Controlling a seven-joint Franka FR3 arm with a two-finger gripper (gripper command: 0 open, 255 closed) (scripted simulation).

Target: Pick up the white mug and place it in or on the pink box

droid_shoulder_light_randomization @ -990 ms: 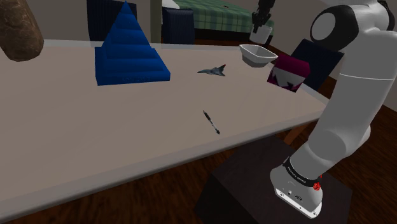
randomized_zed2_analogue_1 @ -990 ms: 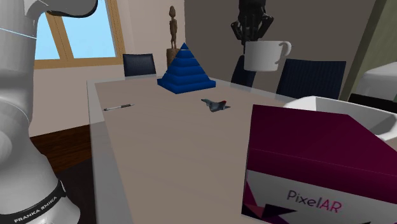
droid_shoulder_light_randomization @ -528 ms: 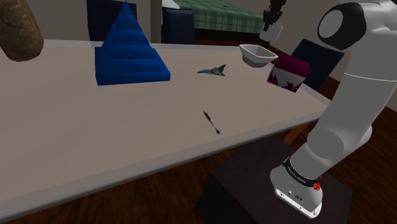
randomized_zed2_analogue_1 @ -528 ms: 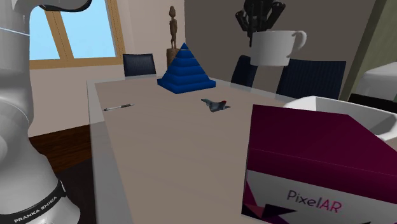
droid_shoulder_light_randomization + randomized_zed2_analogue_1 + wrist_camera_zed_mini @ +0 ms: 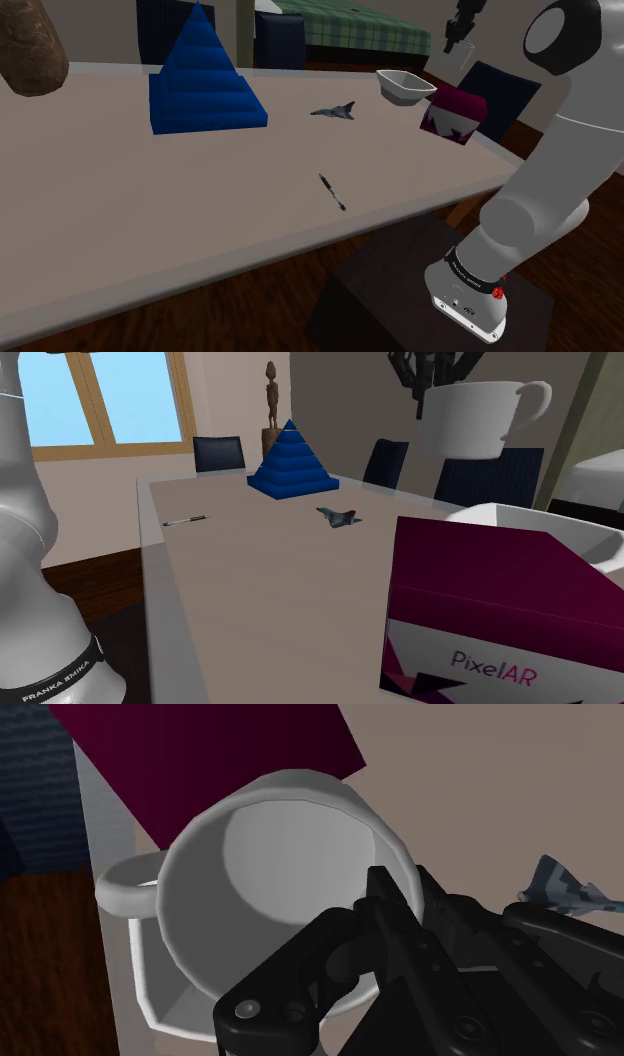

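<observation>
The long pale table (image 5: 200, 200) carries everything, and the white arm (image 5: 560, 150) rises from its stand at the shoulder view's lower right and reaches to the table's far end, where the target sits. That target, a magenta box (image 5: 500, 602) with "PixelAR" printed on its side, lies closed with its broad top flat and bare, so the mug will probably go on it, not in it. The blue stepped pyramid (image 5: 203, 80) stands well apart toward the shoulder view's left, clear of the route. A white bowl (image 5: 405, 86) sits just beside the box, between it and the rest of the table, so the load has to pass over it. The white mug (image 5: 470, 417) hangs high above the table, upright, its handle toward the second exterior view's right. That height looks chosen to clear both the bowl's rim and the box's edge. The black gripper (image 5: 435, 372) grips it from above, its 2 fingers pinched on the rim wall. In the wrist view the bowl lies under the mug and the box top just past it, so I judge the carry is near its end, with lowering to come. A small grey toy jet (image 5: 334, 111) and a dark pen (image 5: 332, 192) lie out on the open table, away from the work.
</observation>
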